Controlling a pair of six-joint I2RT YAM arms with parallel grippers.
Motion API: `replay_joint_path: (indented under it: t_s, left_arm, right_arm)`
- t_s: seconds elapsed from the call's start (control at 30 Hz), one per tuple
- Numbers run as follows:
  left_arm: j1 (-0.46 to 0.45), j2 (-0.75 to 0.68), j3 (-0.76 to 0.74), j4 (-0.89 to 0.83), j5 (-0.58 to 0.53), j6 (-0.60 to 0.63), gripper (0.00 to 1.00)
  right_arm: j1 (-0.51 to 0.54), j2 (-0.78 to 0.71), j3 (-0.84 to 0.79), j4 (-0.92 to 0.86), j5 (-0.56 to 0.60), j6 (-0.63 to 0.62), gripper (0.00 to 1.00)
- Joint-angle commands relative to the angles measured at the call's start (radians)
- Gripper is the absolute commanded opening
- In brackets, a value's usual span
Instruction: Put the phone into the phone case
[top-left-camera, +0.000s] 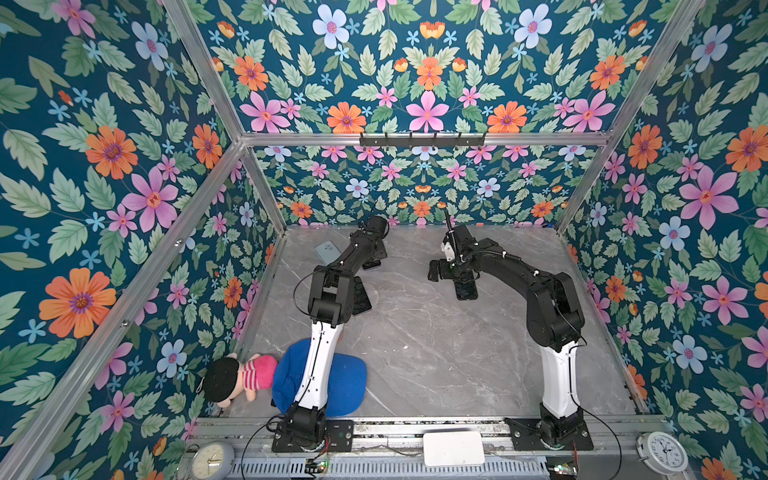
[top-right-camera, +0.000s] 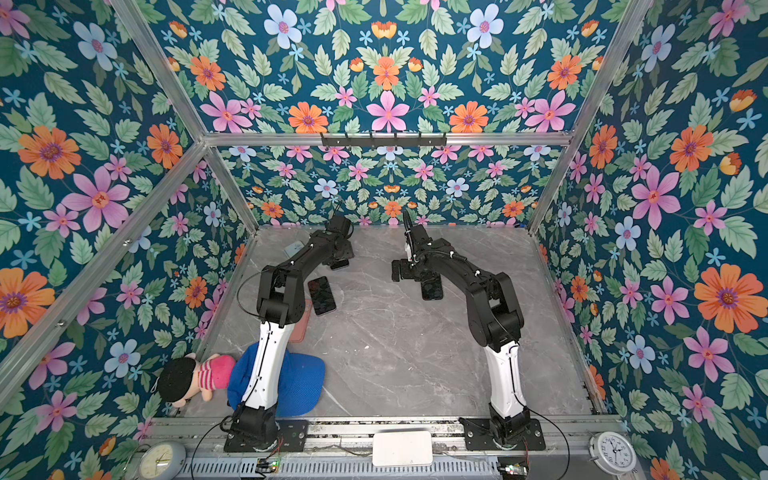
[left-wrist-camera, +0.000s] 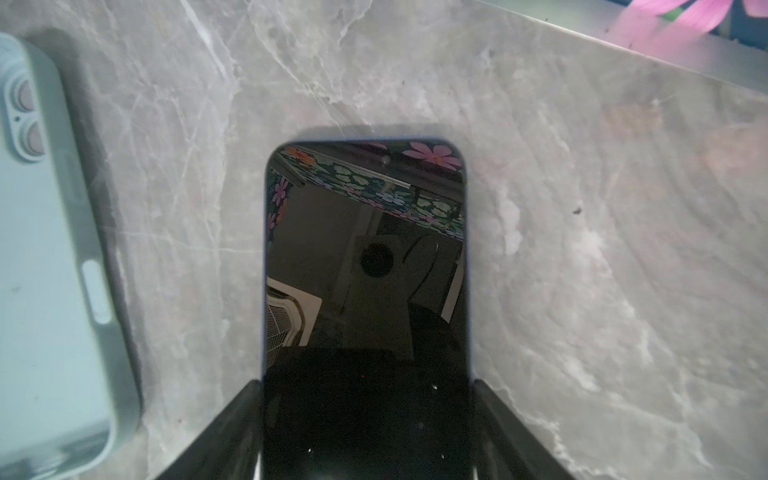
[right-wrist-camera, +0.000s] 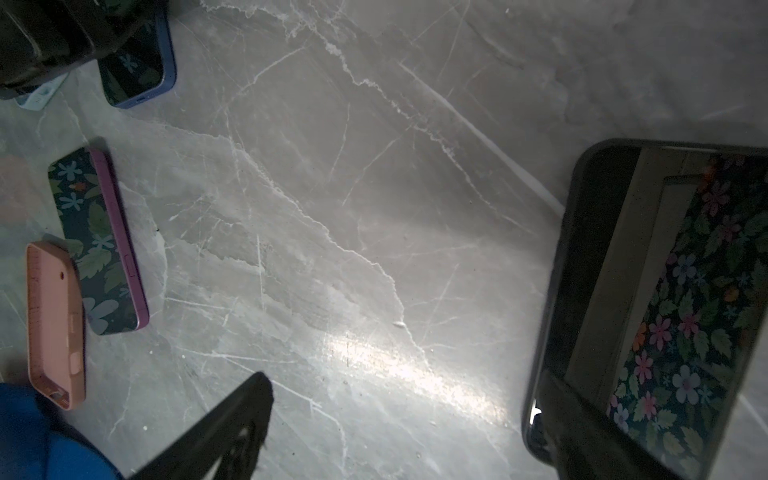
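Phone flanked by left hand, wrist view only, grip unclear, right hand splayed

Both top views are bright, even, walls bowing at 3 and 9 o'clock. Wrist views are dimmer, soft; glare streaks the tabletop.

Arms stretched forward, left hand low, right hand spread wide.

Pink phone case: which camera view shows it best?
The right wrist view: the pink phone case lies there nearly whole and unobstructed. In the top left view the left arm hides most of it, in the top right view part of it. The left wrist view misses it.
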Motion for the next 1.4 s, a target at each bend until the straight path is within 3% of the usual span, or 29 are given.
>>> replay_joint_path:
  t_s: [0.0, 0.3, 0.7, 1.37]
  left_arm:
    - [-0.006, -0.006, -0.003, -0.081, 0.036, -0.014, 0.71]
    - [-0.029, -0.054, -0.041, -0.091, 0.055, -0.037, 0.65]
    - [-0.088, -0.184, -0.222, -0.047, 0.108, -0.121, 0.61]
    - [-0.354, -0.335, -0.499, 0.008, 0.23, -0.309, 0.62]
  right_arm:
    - [0.0, -0.001, 0.002, 0.003, -0.003, 0.008, 0.99]
    - [0.002, -0.018, -0.019, 0.009, 0.0, 0.009, 0.99]
    - [0.001, -0.071, -0.095, 0.04, 0.005, 0.02, 0.99]
    - [-0.003, -0.264, -0.425, 0.129, 0.054, 0.077, 0.99]
